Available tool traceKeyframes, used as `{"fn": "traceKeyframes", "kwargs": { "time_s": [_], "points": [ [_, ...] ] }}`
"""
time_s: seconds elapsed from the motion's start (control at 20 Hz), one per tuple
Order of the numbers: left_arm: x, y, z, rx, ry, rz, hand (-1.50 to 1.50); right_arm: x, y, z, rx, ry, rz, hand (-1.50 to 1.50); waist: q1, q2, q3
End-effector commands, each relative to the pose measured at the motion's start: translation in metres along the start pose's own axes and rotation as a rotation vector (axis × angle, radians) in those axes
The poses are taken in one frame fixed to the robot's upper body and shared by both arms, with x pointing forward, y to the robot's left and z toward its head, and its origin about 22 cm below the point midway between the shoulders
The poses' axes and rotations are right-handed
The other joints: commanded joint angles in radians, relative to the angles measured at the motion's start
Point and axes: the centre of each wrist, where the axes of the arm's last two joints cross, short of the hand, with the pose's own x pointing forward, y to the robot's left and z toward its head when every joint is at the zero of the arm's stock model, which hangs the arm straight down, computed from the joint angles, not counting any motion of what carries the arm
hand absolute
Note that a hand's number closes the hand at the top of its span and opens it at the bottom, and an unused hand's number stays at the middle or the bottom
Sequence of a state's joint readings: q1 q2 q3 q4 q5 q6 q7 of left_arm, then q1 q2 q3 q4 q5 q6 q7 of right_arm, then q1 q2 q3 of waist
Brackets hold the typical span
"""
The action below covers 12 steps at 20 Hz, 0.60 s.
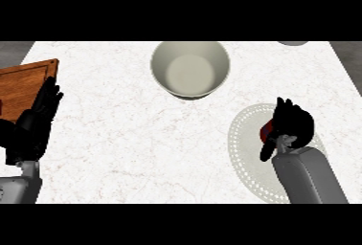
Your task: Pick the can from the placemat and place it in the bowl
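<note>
A cream bowl stands at the counter's far middle. A round pale placemat lies at the right. My right hand is over the placemat with its fingers curled round a red can, of which only a small red edge shows at the hand's left side. My left hand rests at the left edge, fingers straight and pointing up, holding nothing.
A wooden cutting board lies at the far left, partly behind my left hand. A grey round object peeks in at the counter's far right edge. White marble counter spreads between the hands.
</note>
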State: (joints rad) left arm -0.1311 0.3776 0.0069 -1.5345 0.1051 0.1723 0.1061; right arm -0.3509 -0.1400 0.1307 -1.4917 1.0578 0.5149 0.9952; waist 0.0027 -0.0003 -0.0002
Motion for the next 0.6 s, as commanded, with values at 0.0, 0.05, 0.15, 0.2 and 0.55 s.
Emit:
{"fn": "traceKeyframes", "kwargs": {
  "time_s": [0.0, 0.05, 0.15, 0.2, 0.55],
  "points": [
    [0.008, -0.008, -0.005, -0.002, 0.005, 0.014, 0.00, 0.006, -0.008, 0.001, -0.022, 0.075, -0.015, -1.50, -0.002, 0.000, 0.000],
    [-0.001, 0.020, -0.003, 0.010, -0.008, -0.004, 0.00, -0.007, 0.029, -0.003, -0.019, 0.076, -0.001, -1.50, -0.001, 0.000, 0.000],
    [-0.008, -0.004, 0.009, 0.005, 0.001, -0.001, 0.00, 0.014, 0.009, 0.001, -0.026, 0.098, -0.013, -1.50, 0.001, 0.000, 0.000],
    [0.003, -0.008, 0.010, 0.013, -0.013, -0.004, 0.00, 0.008, 0.009, -0.015, -0.013, 0.099, -0.017, -1.50, 0.002, 0.000, 0.000],
    [-0.015, 0.021, -0.014, 0.007, -0.003, 0.005, 0.00, -0.004, 0.012, -0.025, 0.081, 0.075, -0.053, 1.50, -0.005, 0.001, 0.000]
  ]
}}
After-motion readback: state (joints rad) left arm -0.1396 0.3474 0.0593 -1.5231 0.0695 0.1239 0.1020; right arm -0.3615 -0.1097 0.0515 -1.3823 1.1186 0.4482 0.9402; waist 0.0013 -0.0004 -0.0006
